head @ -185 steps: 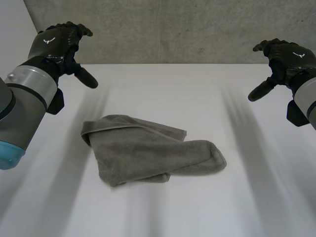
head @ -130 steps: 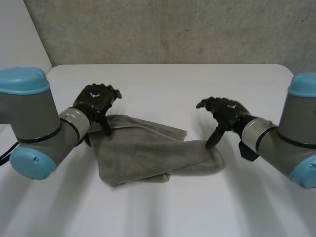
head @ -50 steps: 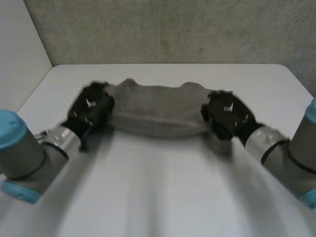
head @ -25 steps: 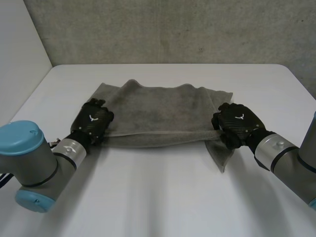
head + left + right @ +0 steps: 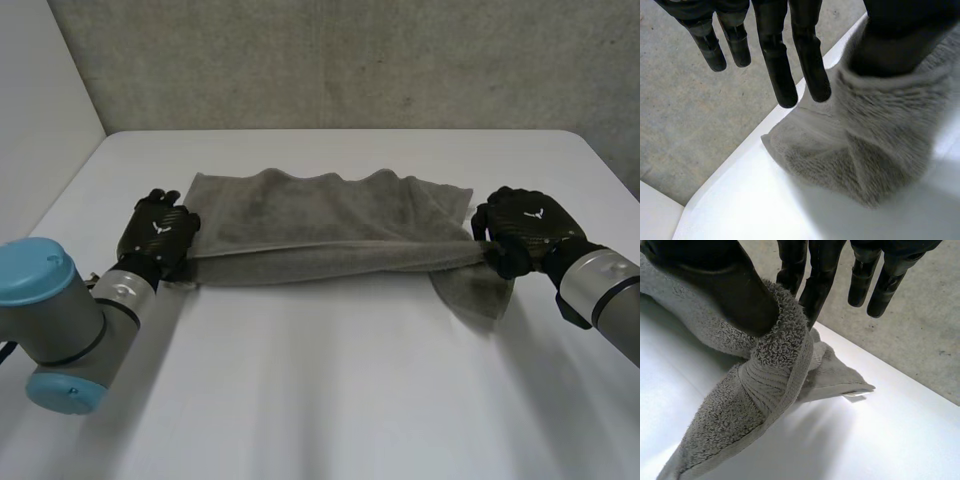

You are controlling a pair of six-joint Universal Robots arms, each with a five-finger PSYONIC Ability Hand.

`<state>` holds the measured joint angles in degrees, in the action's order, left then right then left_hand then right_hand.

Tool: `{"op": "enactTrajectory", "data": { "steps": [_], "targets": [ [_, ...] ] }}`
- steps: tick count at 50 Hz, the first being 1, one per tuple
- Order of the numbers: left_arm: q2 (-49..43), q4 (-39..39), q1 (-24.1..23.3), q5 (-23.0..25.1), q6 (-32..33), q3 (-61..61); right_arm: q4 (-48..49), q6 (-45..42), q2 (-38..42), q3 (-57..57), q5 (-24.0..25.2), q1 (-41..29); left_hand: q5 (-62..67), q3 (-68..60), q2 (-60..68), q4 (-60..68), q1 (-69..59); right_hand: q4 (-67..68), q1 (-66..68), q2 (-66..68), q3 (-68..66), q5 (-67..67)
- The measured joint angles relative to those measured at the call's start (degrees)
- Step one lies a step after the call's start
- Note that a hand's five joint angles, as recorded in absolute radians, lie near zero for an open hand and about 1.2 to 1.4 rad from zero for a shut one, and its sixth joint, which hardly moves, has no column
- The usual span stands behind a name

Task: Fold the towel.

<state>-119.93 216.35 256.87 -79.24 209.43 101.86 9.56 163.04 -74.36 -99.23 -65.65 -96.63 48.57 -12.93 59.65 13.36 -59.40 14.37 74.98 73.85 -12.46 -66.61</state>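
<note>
A grey towel (image 5: pixel 320 215) lies spread across the white table (image 5: pixel 320 400), its far part flat. Its near edge is rolled and pulled tight between my two hands. My left hand (image 5: pixel 158 235) is at the towel's left end; in the left wrist view its thumb presses the bunched towel (image 5: pixel 865 150) against the straight fingers (image 5: pixel 777 65). My right hand (image 5: pixel 525 230) pinches the right end, and the right wrist view shows the towel (image 5: pixel 765 385) wrapped between thumb and fingers (image 5: pixel 815 275). A loose corner (image 5: pixel 470 290) droops onto the table just inside the right hand.
A concrete wall (image 5: pixel 350 60) rises behind the table's far edge. The table's rounded left corner (image 5: pixel 105 135) is beyond my left hand. Bare table spreads in front of the towel.
Both hands have moved apart, the right one further right, and the towel's near edge has gone from slack to tight. The loose right corner shifted right with it.
</note>
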Motion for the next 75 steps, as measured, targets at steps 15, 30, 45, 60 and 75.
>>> {"op": "enactTrajectory", "data": {
  "steps": [15,30,45,60,75],
  "targets": [
    [6.46,-6.76,1.66,2.75,-0.47,0.32,-0.43,0.10,2.93,0.06,-0.07,-0.10,16.60,0.00,17.36,0.00,-13.96,0.00,-29.02,-27.07,0.00,30.96],
    [9.21,-7.37,6.28,3.06,-2.72,-0.50,-1.59,8.90,9.65,2.05,-0.05,-0.08,16.55,0.00,17.36,0.00,-13.96,0.00,-37.43,-35.20,0.00,41.05],
    [9.17,-7.42,7.08,3.04,-4.46,-1.21,-3.31,15.17,11.96,2.21,-1.29,-0.70,16.55,0.00,17.37,0.00,-13.96,0.00,-37.92,-35.39,0.00,41.09],
    [9.19,-7.67,7.25,2.96,-4.76,-1.08,-3.00,18.31,13.93,2.40,-2.29,-2.56,16.55,0.00,17.37,0.00,-13.96,0.00,-33.19,-32.41,0.00,34.11],
    [12.28,-8.69,7.38,3.07,-4.92,-1.44,-3.19,18.39,6.34,6.46,-1.29,-1.09,16.55,0.00,17.37,0.00,-13.96,0.00,0.67,0.85,0.00,0.17]
  ]
}}
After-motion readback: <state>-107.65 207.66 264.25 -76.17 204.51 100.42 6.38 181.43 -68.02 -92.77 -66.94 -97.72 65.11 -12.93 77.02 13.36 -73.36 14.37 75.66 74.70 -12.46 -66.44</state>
